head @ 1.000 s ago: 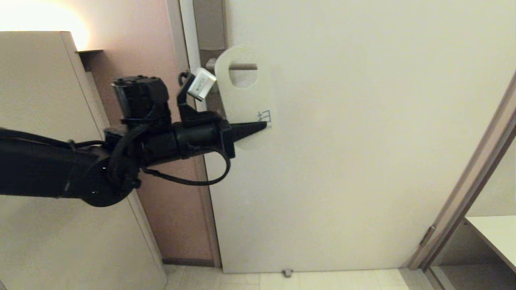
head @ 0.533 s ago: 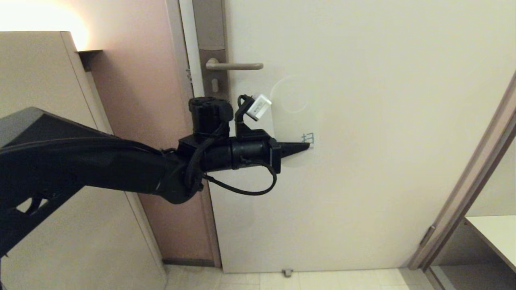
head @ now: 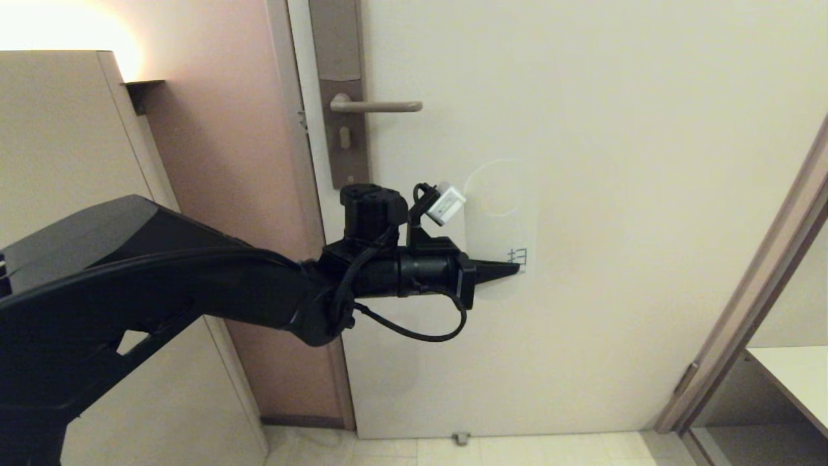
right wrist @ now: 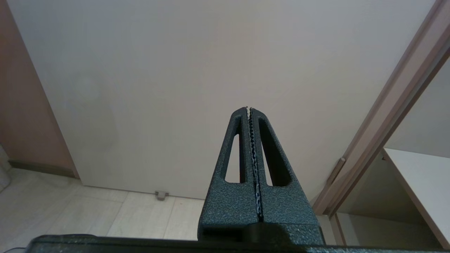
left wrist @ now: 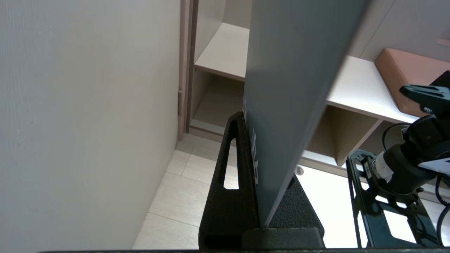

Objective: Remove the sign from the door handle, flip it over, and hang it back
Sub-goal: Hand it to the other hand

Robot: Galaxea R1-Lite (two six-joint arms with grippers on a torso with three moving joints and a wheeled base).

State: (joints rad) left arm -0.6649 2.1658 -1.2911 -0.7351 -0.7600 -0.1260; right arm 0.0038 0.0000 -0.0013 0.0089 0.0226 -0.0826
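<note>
The sign (head: 501,233) shows one blue character, "扫".

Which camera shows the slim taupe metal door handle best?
The head view: the slim taupe metal lever handle shows whole, bare, on its brownish backplate. Neither wrist view shows it; the left sees the sign's blue side up close, the right only the pale door.

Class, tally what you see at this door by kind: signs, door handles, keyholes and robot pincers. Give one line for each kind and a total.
Signs: 1, the sign, held off the handle
Door handles: 1, the handle
Keyholes: 1, the keyhole
Pincers: 2, left pincer shut on the sign, right pincer shut, empty
Total: 5
</note>
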